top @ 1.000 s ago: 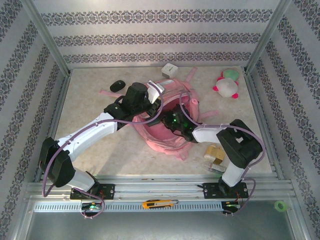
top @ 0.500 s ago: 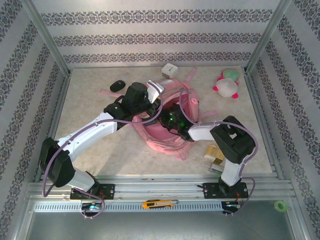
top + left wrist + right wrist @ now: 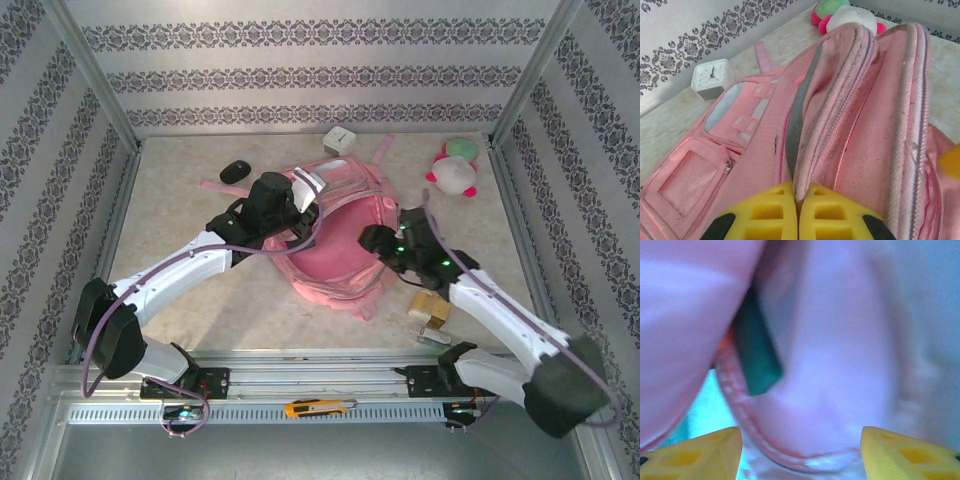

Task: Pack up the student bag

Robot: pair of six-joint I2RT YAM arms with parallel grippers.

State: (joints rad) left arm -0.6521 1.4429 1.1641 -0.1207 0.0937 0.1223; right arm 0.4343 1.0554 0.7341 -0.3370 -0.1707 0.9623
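The bag (image 3: 335, 255) lies flat, mouth open, with everything else around it. The left gripper (image 3: 300, 192) is clamped on the bag's far rim, its 2 fingers (image 3: 770, 212) pressed together over the fabric edge. The right gripper (image 3: 372, 240) is at the bag's right edge, jaws apart and holding nothing. A blurred green item (image 3: 755, 355) sits inside the bag. Behind the bag are a clock (image 3: 340, 140) and a plush (image 3: 455, 172), a black oval (image 3: 235, 172) is to its left, and wooden blocks (image 3: 432, 305) are near its right.

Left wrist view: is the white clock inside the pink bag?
No, the white clock stands on the table, beside the pink bag and outside it.
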